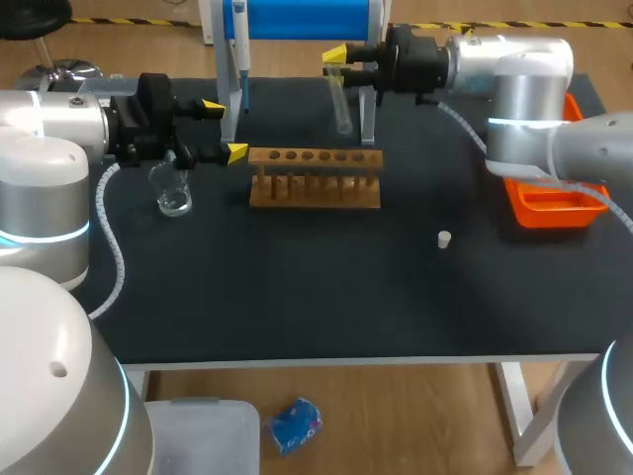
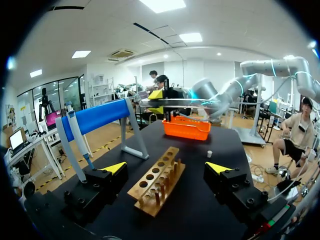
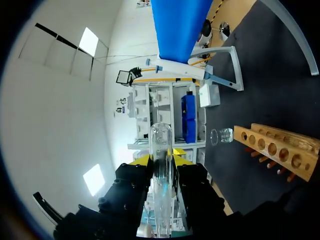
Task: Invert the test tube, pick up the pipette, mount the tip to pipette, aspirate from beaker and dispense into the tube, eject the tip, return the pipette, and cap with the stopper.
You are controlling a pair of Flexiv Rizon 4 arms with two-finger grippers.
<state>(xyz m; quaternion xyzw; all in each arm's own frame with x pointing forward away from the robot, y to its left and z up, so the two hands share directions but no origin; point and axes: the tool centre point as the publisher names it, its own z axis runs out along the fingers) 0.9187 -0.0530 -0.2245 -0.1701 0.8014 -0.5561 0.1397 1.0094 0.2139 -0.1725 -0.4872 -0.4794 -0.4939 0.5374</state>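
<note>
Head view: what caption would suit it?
Right tool holds a test tube near the wooden rack; left tool open by beaker.

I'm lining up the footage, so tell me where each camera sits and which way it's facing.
Head view: above and behind the robot, looking down on the table; both arms show, with left hand and right hand.
Left wrist view: on the left arm, facing over the test tube rack toward the orange tray; its open hand shows.
Right wrist view: on the right arm, looking along the test tube its hand clamps.
All three share the rack.
</note>
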